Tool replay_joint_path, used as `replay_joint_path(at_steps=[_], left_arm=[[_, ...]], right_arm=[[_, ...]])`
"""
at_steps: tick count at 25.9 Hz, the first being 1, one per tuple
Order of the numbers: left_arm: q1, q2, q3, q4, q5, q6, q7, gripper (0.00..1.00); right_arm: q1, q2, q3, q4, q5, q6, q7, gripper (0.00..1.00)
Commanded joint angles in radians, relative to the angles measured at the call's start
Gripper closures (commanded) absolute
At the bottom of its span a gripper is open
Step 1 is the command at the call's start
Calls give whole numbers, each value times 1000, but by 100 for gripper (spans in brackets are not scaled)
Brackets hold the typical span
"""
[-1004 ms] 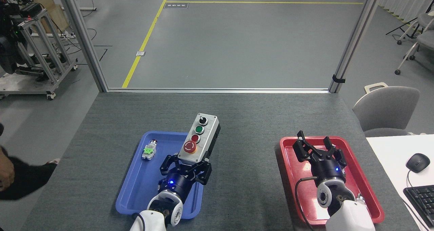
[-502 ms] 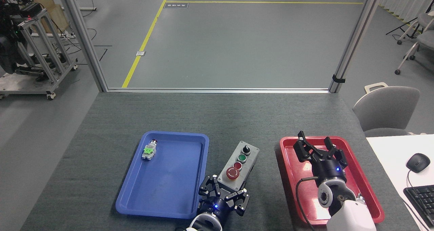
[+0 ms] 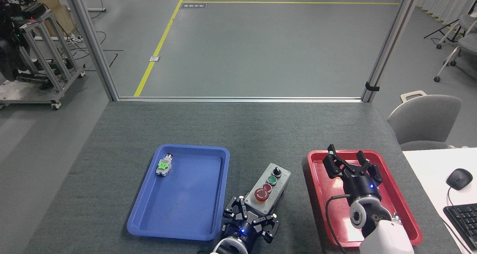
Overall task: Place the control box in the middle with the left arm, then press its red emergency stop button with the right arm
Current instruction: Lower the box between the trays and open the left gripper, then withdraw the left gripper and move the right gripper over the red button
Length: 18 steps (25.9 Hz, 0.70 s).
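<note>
1 control box (image 3: 269, 188), now between trays

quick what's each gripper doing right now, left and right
Left gripper: open at the near end of the control box, between the trays.
Right gripper: open, empty, over the red tray.

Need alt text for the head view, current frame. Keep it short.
The left gripper is open at the near end of the control box on the grey table between a blue tray and a red tray, its red emergency stop button facing up. The right gripper hovers open over the red tray; a small white-and-green part lies in the blue tray.
</note>
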Motion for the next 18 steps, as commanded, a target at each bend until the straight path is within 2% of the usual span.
replay_joint_path(at_steps=[1, 5, 11, 12, 13, 15, 16, 17, 18], left_arm=[[58, 5, -3, -88, 1, -21, -2, 2], [147, 45, 12, -220, 1, -132, -4, 2], [255, 219, 141, -423, 36, -189, 7, 1], [265, 250, 178, -457, 58, -210, 10, 1], [273, 272, 222, -486, 87, -229, 10, 1], [282, 284, 314, -516, 151, -264, 10, 1], [281, 284, 356, -521, 182, -281, 10, 1], [279, 284, 394, -521, 207, -296, 10, 1], [270, 284, 429, -521, 224, -307, 10, 1]], right_arm=[[0, -2, -2, 0, -1, 0, 0, 0], [0, -2, -19, -1, -1, -11, -5, 0], [0, -8, -20, -11, 4, -50, -14, 2], [-2, -11, -20, -12, 6, -64, -15, 9], [-3, -11, -17, -14, 6, -89, -15, 24], [-9, -13, -15, -12, 4, -170, -15, 76], [-9, -14, -12, -9, 7, -216, -14, 94], [-6, -13, -5, -8, 9, -261, -14, 100], [-3, -11, 0, -6, 10, -310, -12, 100]])
